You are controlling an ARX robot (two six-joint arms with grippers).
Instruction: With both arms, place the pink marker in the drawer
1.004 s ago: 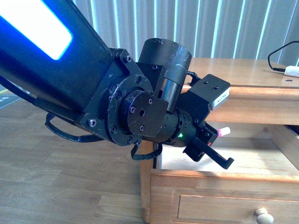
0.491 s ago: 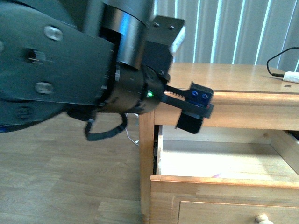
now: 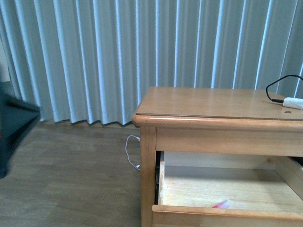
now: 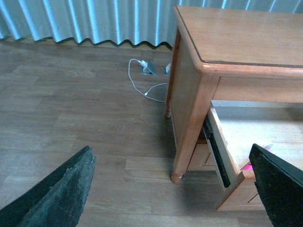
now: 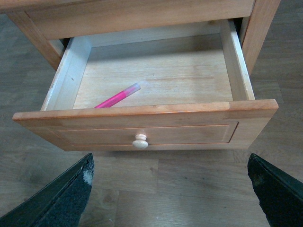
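The left end effector [image 4: 170, 147] and right end effector [image 5: 170, 156] both stand spread apart. The pink marker [image 5: 117, 96] lies inside the open drawer [image 5: 142, 109], near its front wall, ahead of the right end effector.

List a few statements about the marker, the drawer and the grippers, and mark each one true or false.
1. The pink marker lies on the floor of the drawer. True.
2. The drawer is shut. False: it stands pulled open.
3. The right gripper is clamped on the pink marker. False: it is open and empty.
4. The left gripper is open. True.
5. A white adapter lies on the cabinet top. True.
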